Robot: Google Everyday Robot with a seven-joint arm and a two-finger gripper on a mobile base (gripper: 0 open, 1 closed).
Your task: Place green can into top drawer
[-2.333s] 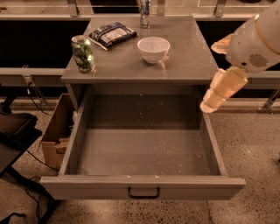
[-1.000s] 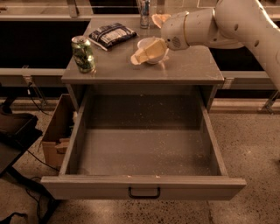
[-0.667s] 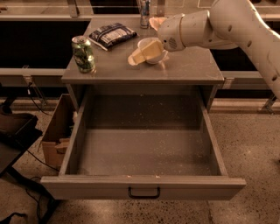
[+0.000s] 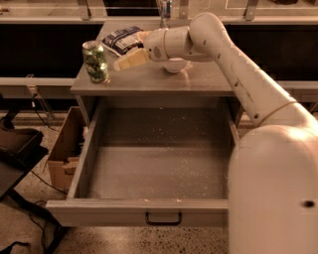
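The green can stands upright near the left front corner of the grey cabinet top. My gripper is just to the right of the can, a short gap away, level with it and pointing at it. It holds nothing. The top drawer is pulled fully out below the cabinet top. Its speckled floor is bare, and a dark bar handle sits on its front panel.
A white bowl sits behind my wrist. A dark snack bag lies at the back left and a slim can stands at the back. A cardboard box stands on the floor left of the drawer. My arm fills the right foreground.
My gripper has swung from the right side of the cabinet, over the bowl, leftward to just beside the green can. The can and drawer have not moved.
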